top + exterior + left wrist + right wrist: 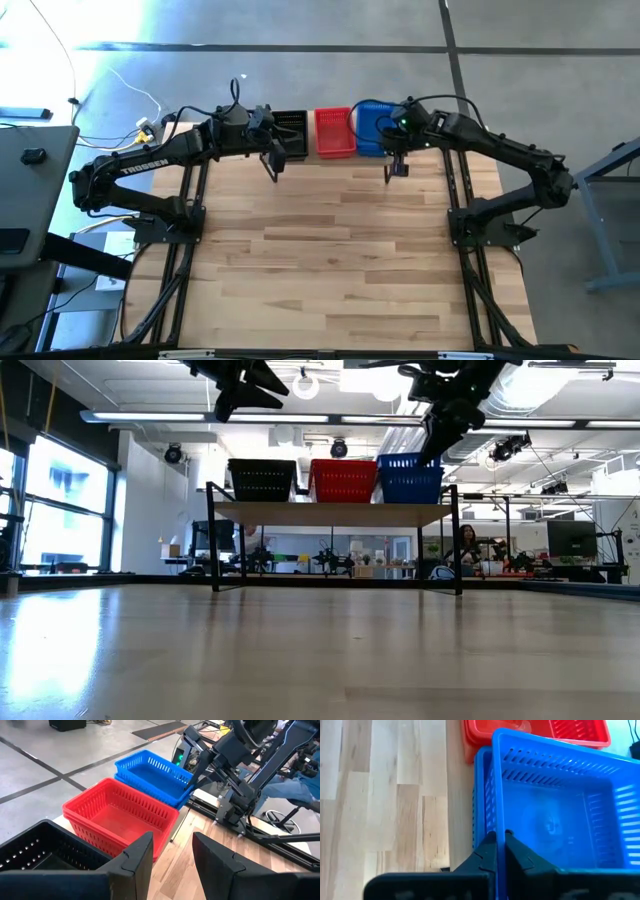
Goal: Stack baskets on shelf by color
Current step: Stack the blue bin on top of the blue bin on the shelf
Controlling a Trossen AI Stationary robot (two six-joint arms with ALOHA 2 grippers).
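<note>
Three basket stacks stand side by side on the shelf (335, 513) at the table's far edge: black (290, 130), red (334, 132) and blue (371, 127). My right gripper (498, 840) is at the near right corner of the top blue basket (555, 810) and is shut on its wall. That basket sits in the blue one below (481, 810), shifted slightly off it. My left gripper (172, 851) hovers open above the black stack's (35, 855) near edge, touching nothing. In the low view both arms hang above the shelf. My right gripper pinches the top blue basket's near wall at its rim (496, 822), close to the corner away from the red stack. One finger is inside the basket and one outside. The fingers come from above, pointing down. The basket rests in the blue basket beneath it.
The wooden tabletop (330, 250) spreads out in front of the shelf. The shelf's thin black legs (213, 540) stand at its ends. The arm bases (160, 225) sit at the table's left and right edges. A person (466, 545) sits far behind the table.
</note>
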